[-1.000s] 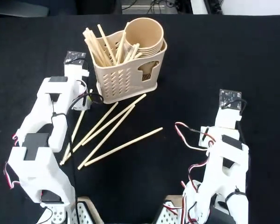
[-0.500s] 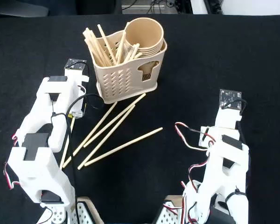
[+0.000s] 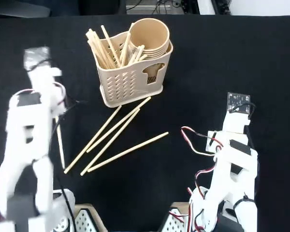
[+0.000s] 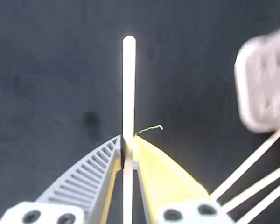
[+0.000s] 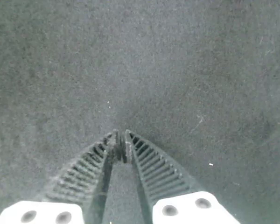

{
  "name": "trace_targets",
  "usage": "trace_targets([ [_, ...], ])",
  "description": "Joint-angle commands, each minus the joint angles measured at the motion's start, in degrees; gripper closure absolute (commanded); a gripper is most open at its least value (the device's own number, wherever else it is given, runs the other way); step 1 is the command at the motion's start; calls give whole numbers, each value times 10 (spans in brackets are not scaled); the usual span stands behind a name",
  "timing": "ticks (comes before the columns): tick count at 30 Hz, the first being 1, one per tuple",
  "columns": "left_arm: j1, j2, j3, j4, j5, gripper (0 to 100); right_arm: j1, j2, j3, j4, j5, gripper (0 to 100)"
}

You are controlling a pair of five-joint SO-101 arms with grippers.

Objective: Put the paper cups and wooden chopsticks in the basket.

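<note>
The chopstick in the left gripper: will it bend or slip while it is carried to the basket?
The chopstick looks straight and thin, so probably stiff and light. The left gripper pinches it at one narrow spot, so it may pivot or slip.

Site: robotics lab bench | Surface: table (image 3: pixel 217 63) draped in black cloth | Signs: loose cables (image 3: pixel 155 6) bundled at far edge; wiring (image 3: pixel 195 146) left exposed on right arm (image 3: pixel 234 169)

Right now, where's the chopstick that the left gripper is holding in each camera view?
High view: the chopstick runs alongside the left arm, left of the loose chopsticks.
Left wrist view: it sticks straight out of the left gripper, clamped.
Right wrist view: the right gripper, shut, over the black table.
Shared landmark: the basket, high and left wrist views.
</note>
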Motion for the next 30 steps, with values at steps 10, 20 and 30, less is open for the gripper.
trace_targets([
  [10,56,-364,-144,-135,8,971,-7,5,-14,-11,2,974],
  [20,204,-268,-228,-287,75,972,-7,5,-14,-11,2,975],
  [30,249,-91,-263,-364,87,971,-7,5,-14,-10,2,974],
])
